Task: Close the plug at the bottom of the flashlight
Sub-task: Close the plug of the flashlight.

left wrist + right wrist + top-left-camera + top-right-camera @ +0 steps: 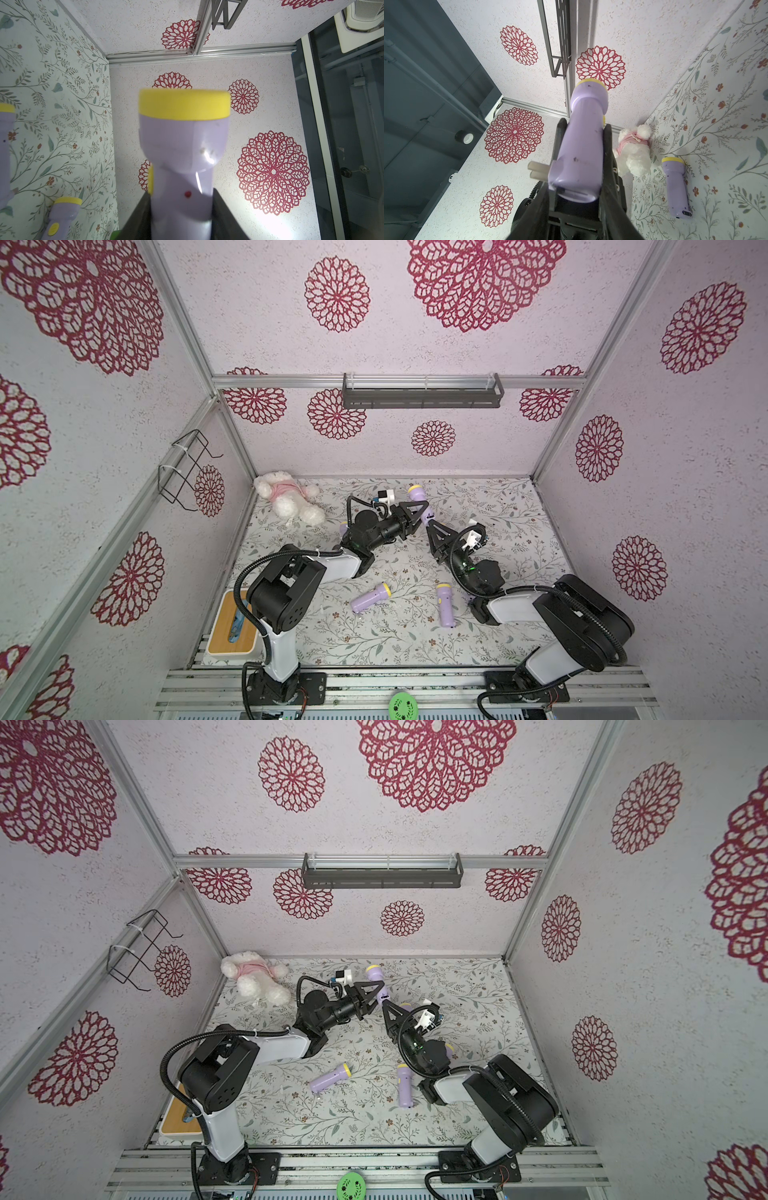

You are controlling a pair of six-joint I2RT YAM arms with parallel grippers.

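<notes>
A lilac flashlight (417,494) with a yellow head is held above the back of the table, head toward the back wall. My left gripper (424,506) comes in from the left and is shut on its body; in the left wrist view its black fingers (143,207) clamp the handle below the head (182,141). My right gripper (430,523) is part open around the flashlight's bottom end, its fingers (609,145) flanking the body (583,135). The plug (538,170) stands folded out, with two pale prongs sticking sideways from the base past one finger.
Two more lilac flashlights (370,597) (445,605) lie on the floral tabletop in front of the arms. A white plush toy (289,497) is at the back left. A wood-lidded box (232,626) sits by the left arm's base, and a wire rack (187,468) hangs on the left wall.
</notes>
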